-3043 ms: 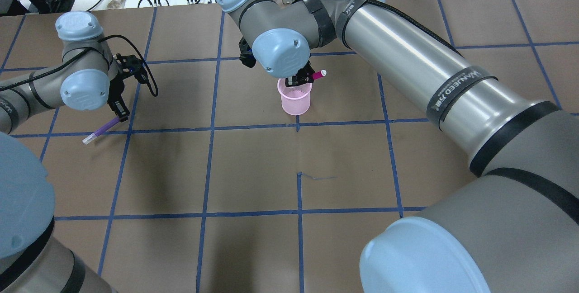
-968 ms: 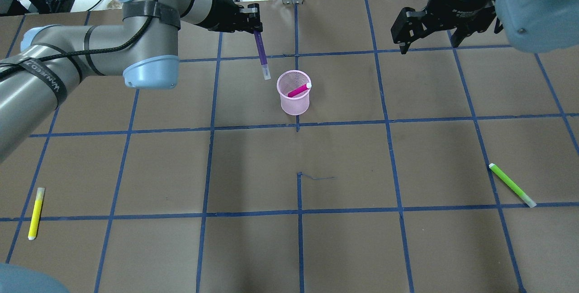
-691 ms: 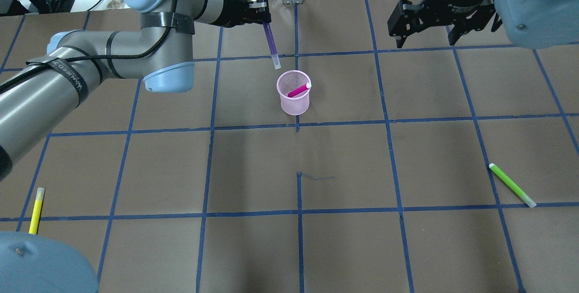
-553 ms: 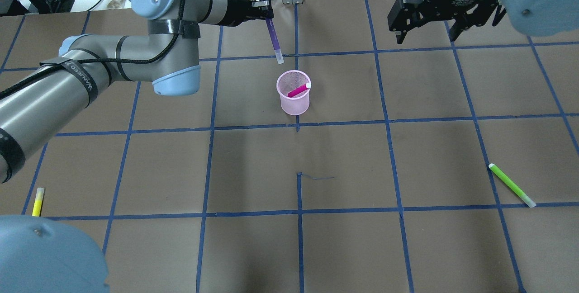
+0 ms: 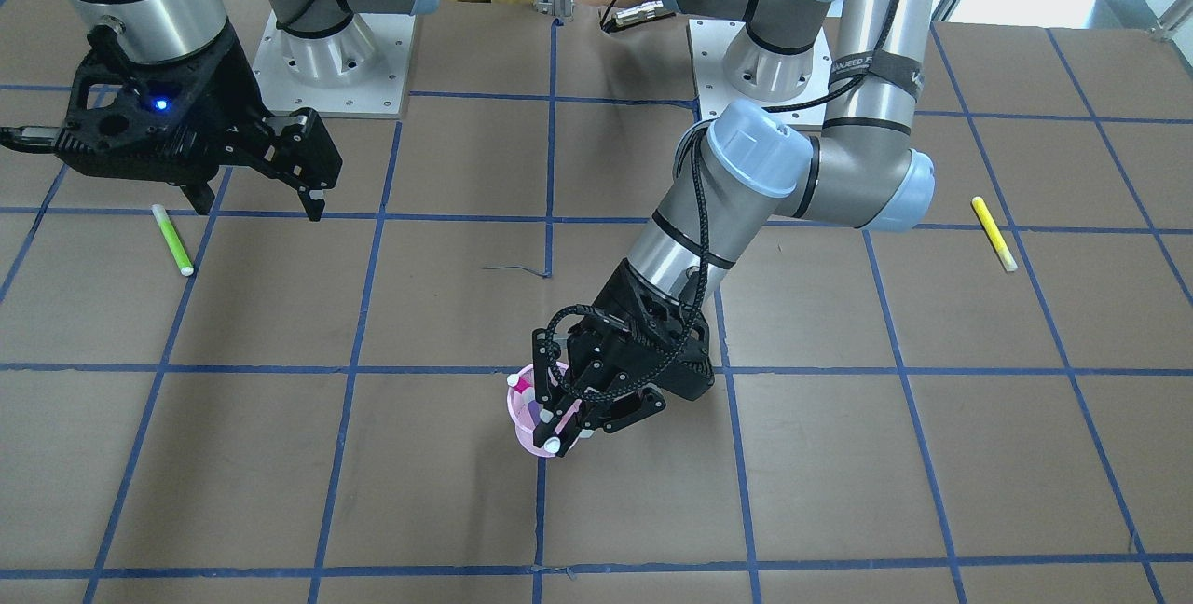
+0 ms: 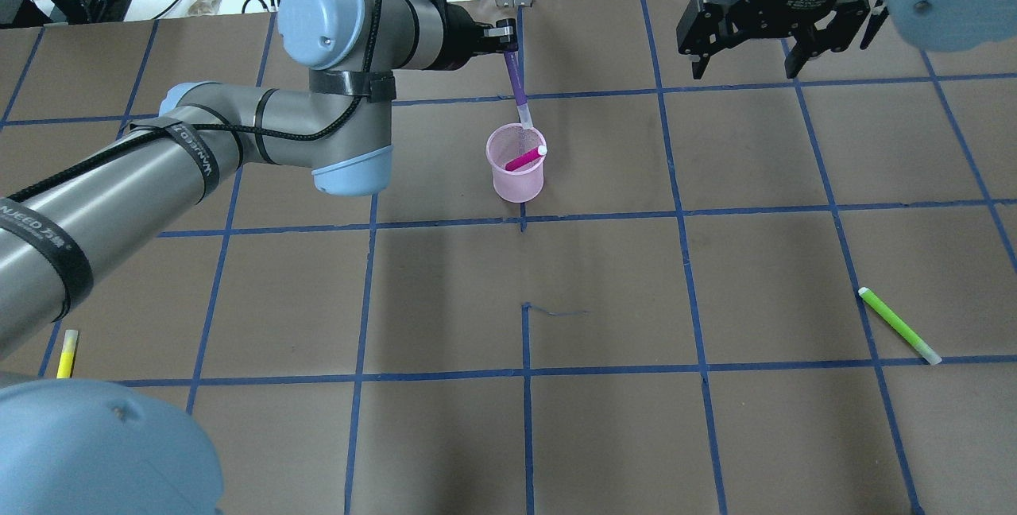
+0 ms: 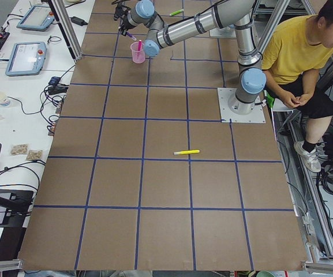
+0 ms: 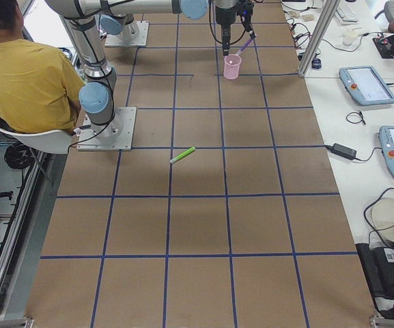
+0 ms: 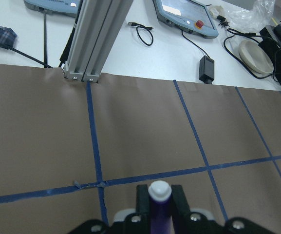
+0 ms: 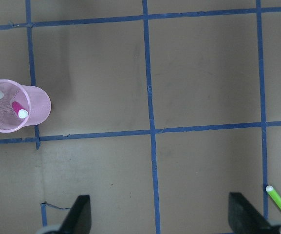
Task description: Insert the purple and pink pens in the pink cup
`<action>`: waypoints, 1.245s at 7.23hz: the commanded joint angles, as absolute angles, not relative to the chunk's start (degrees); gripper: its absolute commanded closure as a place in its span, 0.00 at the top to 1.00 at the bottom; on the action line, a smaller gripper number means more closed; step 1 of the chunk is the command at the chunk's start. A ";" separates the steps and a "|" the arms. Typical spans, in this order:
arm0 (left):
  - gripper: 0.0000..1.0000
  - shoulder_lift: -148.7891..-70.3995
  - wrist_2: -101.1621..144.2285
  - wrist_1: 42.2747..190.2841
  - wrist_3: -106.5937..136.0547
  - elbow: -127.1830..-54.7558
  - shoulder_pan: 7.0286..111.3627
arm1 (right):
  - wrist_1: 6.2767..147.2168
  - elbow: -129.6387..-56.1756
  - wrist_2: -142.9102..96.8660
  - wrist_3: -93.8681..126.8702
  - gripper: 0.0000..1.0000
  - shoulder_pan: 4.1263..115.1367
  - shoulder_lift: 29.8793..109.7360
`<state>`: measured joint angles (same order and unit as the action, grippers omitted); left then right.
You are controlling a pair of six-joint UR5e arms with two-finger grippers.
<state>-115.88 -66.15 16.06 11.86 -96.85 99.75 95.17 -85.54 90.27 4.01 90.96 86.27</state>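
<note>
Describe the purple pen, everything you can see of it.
The purple pen is a slim marker with a purple barrel and a pale, see-through cap on its lower end. The left pincer is shut on its upper end and holds it steeply tilted, cap down. The cap sits at the rim of the pink cup, in which the pink pen leans. Whether the cap touches the mesh is unclear. Only the pincer visibly touches it.
</note>
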 commanded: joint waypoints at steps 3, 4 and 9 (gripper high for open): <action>0.00 -115.58 -65.56 16.08 7.83 -98.43 96.07 | 95.36 -86.39 87.98 3.00 1.00 90.97 86.31; 0.00 -115.40 -65.91 15.65 7.30 -100.96 96.50 | 95.71 -87.61 87.98 2.03 1.00 90.97 86.48; 0.00 -115.93 -66.00 10.63 8.53 -103.01 98.60 | 95.98 -87.80 88.07 2.02 1.00 91.14 86.40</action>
<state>-115.89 -65.68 10.72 8.55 -102.77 97.45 95.96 -87.72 88.06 2.04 91.14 86.41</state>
